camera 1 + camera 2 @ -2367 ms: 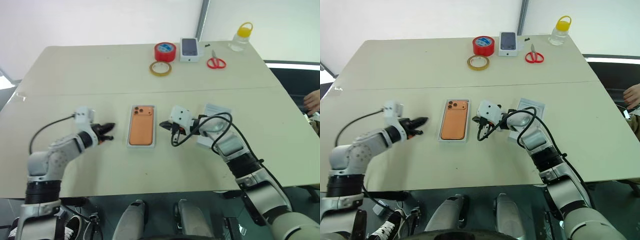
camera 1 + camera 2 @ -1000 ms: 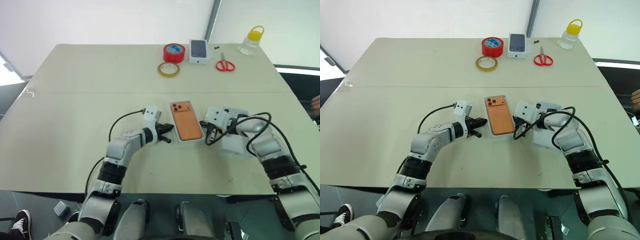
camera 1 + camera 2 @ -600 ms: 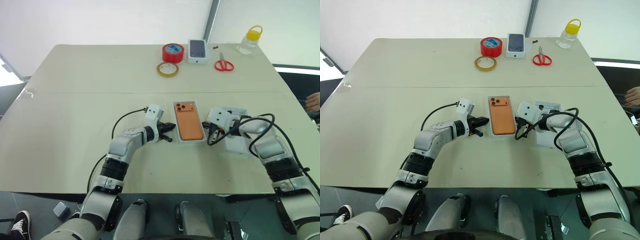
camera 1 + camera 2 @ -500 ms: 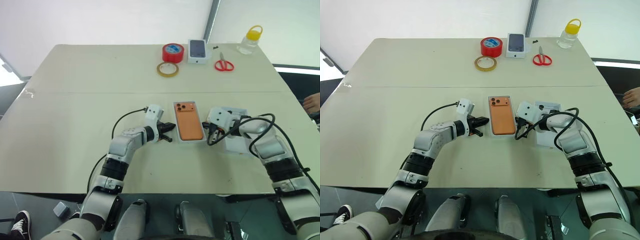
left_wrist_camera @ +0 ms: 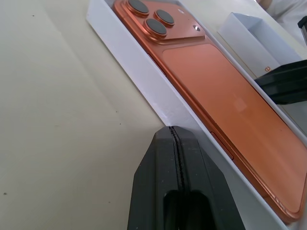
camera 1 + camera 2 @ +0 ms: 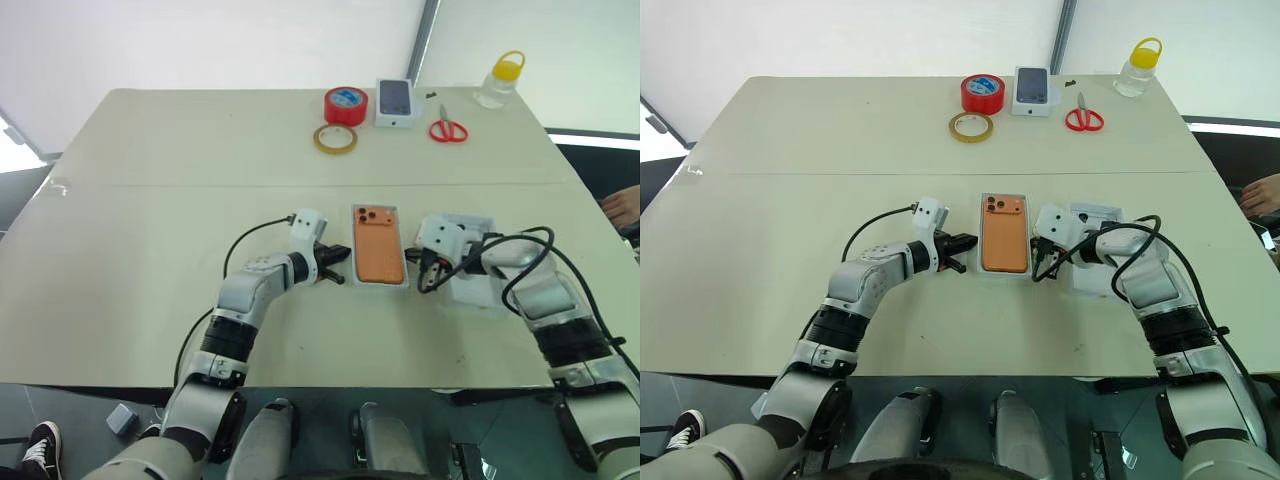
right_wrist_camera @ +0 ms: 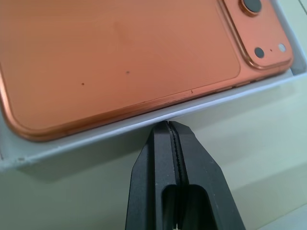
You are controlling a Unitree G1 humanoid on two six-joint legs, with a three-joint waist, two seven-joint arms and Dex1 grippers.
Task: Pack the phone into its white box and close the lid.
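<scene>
The phone [image 6: 379, 244] lies face down in the white box [image 5: 144, 62] at the middle of the bench [image 6: 150, 200], camera cluster toward the far edge. The left pincer [image 6: 336, 265] sits just beside the box's left wall, its fingers pressed together on nothing; the right pincer [image 6: 428, 276] is likewise pressed together at the right wall, empty. The lid [image 6: 470, 275] rests on the bench just right of the box, partly under the right arm.

The main risk is in the squeeze: two shut tips nudging opposite walls of a light cardboard tray could skew or slide it, or tip a wall inward so the lid later catches. In the left wrist view the phone's near corner sits flat inside the rim rather than riding up on it, so it should not keep the lid from seating. The right arm's cable [image 6: 500, 250] hangs over the lid and could drag it when that arm moves. Fetching the lid also means opening a pincer beside the box, which could bump it.
</scene>
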